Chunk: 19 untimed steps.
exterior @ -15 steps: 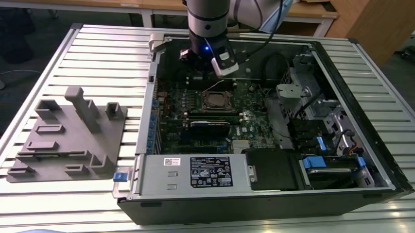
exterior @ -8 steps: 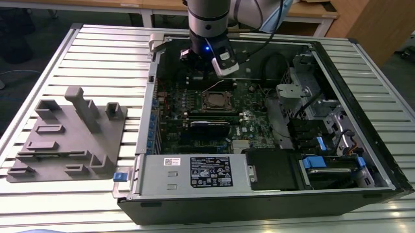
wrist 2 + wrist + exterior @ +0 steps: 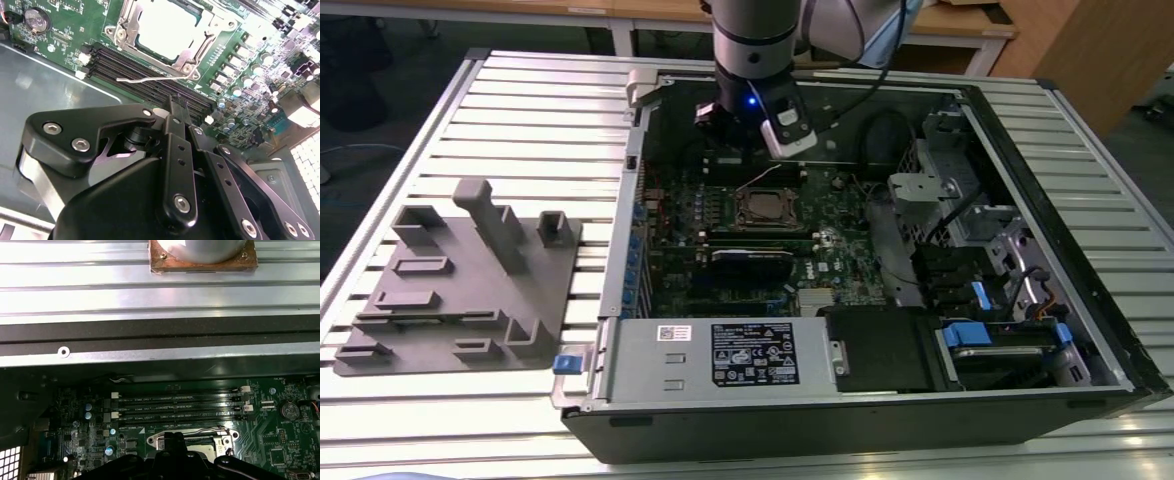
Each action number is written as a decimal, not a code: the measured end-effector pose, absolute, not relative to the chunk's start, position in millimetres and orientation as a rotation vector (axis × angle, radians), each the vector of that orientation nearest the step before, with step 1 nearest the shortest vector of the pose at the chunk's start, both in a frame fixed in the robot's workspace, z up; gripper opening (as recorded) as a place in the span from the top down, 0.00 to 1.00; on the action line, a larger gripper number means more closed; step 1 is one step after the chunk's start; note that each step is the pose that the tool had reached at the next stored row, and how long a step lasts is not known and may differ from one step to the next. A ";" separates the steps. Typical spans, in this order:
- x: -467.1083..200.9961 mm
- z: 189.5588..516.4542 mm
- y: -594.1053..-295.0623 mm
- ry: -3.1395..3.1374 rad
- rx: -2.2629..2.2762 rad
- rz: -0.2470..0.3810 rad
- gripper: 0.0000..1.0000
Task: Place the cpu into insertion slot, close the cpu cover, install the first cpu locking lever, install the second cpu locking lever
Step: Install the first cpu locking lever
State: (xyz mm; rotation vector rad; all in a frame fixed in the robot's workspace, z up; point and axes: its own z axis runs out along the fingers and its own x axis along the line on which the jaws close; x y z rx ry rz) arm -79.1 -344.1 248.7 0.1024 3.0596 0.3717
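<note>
The cpu (image 3: 167, 27), with a pale metal top, lies in the insertion slot (image 3: 767, 208) on the green board. The silvery cpu cover (image 3: 121, 34) lies flat around it. A thin wire locking lever (image 3: 142, 79) sticks out loose over the memory slots beside the socket. My gripper (image 3: 176, 102) hovers above those slots, just short of the socket, with its fingers shut and nothing between them. In the exterior view my gripper (image 3: 744, 150) hangs over the far side of the board, behind the socket. In the first wrist view its tip (image 3: 174, 437) stands in front of the insertion slot (image 3: 200, 440).
The open computer case (image 3: 1067, 200) lies on a slatted metal table. Black memory slots (image 3: 145, 70) run beside the socket. A labelled power supply (image 3: 720, 355) and drive bays (image 3: 987, 340) take up the near side. A grey fixture plate (image 3: 460, 280) lies at the exterior view's left.
</note>
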 end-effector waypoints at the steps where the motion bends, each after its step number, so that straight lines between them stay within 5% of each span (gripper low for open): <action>1: -78.9 248.5 -344.1 3.060 0.102 0.366 0.89; 19: -77.9 244.6 -344.0 3.062 0.101 0.342 0.89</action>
